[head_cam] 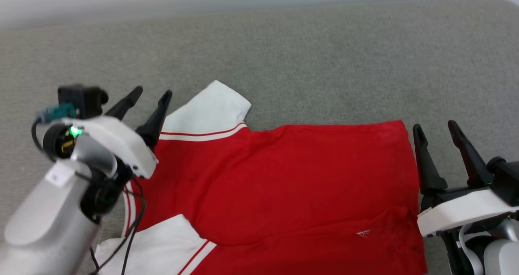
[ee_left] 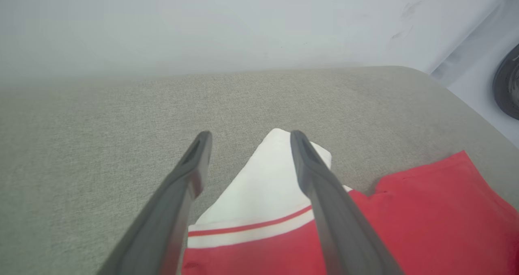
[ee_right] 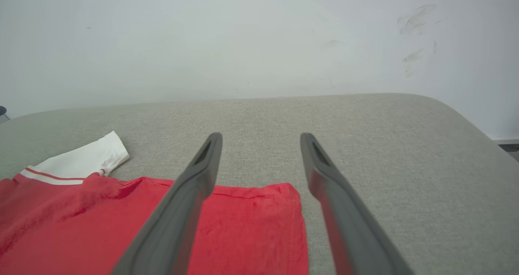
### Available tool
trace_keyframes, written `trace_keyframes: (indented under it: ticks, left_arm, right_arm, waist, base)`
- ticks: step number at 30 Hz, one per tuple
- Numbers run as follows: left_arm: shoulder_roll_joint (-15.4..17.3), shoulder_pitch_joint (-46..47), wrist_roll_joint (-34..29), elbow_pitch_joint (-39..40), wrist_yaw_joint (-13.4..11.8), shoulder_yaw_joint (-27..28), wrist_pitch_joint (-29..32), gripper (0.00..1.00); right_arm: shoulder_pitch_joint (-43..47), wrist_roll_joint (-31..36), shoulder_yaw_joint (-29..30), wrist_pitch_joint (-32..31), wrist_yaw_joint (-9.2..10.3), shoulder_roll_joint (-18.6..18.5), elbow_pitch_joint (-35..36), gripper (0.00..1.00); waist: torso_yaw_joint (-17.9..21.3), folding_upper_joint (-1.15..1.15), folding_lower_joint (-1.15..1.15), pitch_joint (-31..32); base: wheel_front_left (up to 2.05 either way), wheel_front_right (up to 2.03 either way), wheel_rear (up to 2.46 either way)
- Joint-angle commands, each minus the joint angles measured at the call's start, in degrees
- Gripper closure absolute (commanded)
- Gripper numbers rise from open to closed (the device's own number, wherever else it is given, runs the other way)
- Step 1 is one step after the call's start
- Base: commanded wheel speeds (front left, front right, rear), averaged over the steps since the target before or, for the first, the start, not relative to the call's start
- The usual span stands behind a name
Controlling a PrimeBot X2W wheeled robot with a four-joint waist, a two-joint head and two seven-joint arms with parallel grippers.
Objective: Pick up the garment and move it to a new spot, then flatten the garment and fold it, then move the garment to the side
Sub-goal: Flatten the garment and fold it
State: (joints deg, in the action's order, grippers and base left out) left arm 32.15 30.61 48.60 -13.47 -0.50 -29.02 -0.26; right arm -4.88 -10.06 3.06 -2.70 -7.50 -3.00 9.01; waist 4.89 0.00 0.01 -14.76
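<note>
The garment [head_cam: 292, 185] lies spread flat on the grey cushioned surface [head_cam: 308, 60], plain red face up, with one white sleeve [head_cam: 211, 110] pointing up and slightly right and another white sleeve [head_cam: 158, 246] at the lower left. My left gripper [head_cam: 151, 93] hovers open just left of the upper sleeve; in the left wrist view that sleeve [ee_left: 259, 190] lies between and under its fingers, nothing held. My right gripper [head_cam: 436, 127] stands open beside the garment's right hem edge, empty. In the right wrist view the hem corner [ee_right: 259, 222] sits between the fingers.
The grey surface stretches well beyond the garment toward a pale wall [ee_right: 243, 35]. Its rounded right end [ee_right: 466, 117] drops off to the floor. A dark round object [ee_left: 509, 84] shows past that end in the left wrist view.
</note>
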Motion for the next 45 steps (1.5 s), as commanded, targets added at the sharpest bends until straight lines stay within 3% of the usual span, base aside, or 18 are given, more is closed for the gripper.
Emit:
trace_keyframes:
  ticks: [1,8,18,24,25,26,27,28,37,45]
  left_arm:
    - [0.2,3.0,0.8,-1.2,1.6,-0.4,2.4,0.00]
    - [1.6,13.0,5.7,-7.1,6.5,-3.3,17.0,0.00]
    - [6.2,20.3,10.6,-12.5,7.7,-7.1,36.1,0.00]
    - [5.9,19.8,10.2,-16.7,7.8,-11.8,44.2,0.00]
    - [5.7,19.1,10.4,-17.5,7.7,-12.8,46.0,0.04]
    - [5.5,18.6,10.7,-18.1,7.6,-13.5,47.5,0.51]
    - [5.2,18.4,10.9,-18.4,7.7,-13.9,48.0,0.72]
    - [4.8,18.2,11.1,-18.7,7.7,-14.1,48.3,1.00]
    - [3.7,20.3,8.5,-18.5,7.9,-13.3,40.1,1.00]
    - [3.6,22.4,7.3,-16.7,7.9,-12.2,32.9,1.00]
  right_arm:
    - [-1.2,-0.4,-0.2,0.6,0.03,0.2,0.3,0.00]
    - [-3.0,-2.3,-1.0,1.3,0.03,0.2,-1.3,0.00]
    - [-4.3,-5.8,-2.6,3.4,0.03,0.2,-5.0,0.00]
    - [-4.8,-7.8,-3.3,4.7,0.03,0.2,-7.5,0.00]
    - [-4.9,-7.9,-3.4,4.8,0.03,0.2,-7.7,0.00]
    - [-5.0,-8.1,-3.3,4.9,0.03,0.2,-8.0,0.00]
    - [-5.2,-8.4,-3.2,5.1,0.03,0.2,-8.5,0.00]
    - [-5.5,-8.7,-3.1,5.3,0.03,0.2,-8.9,0.00]
    - [-7.6,-8.6,-2.4,3.3,0.03,0.2,-13.1,0.00]
    - [-13.7,-8.1,-0.5,-7.6,0.03,-1.5,-20.8,0.00]
  waist:
    - [1.8,0.00,-0.01,-2.8]
    - [4.8,0.00,-0.01,-6.1]
    - [9.5,0.00,-0.01,-10.2]
    - [11.3,0.00,-0.01,-11.6]
    - [11.5,0.00,-0.01,-11.7]
    - [11.7,0.00,-0.01,-11.8]
    - [11.8,0.00,-0.01,-12.0]
    - [11.9,0.00,-0.01,-12.0]
    - [10.6,0.00,-0.01,-10.4]
    - [6.6,0.00,-0.01,-6.4]
  base:
    - [0.00,0.00,0.00]
    - [0.00,0.00,0.00]
    - [0.00,0.00,0.00]
    - [0.00,0.00,0.00]
    - [0.00,0.00,0.00]
    - [0.00,0.00,0.00]
    - [0.00,0.00,0.00]
    - [0.00,0.00,0.00]
    - [0.00,0.00,0.00]
    - [0.00,0.00,0.00]
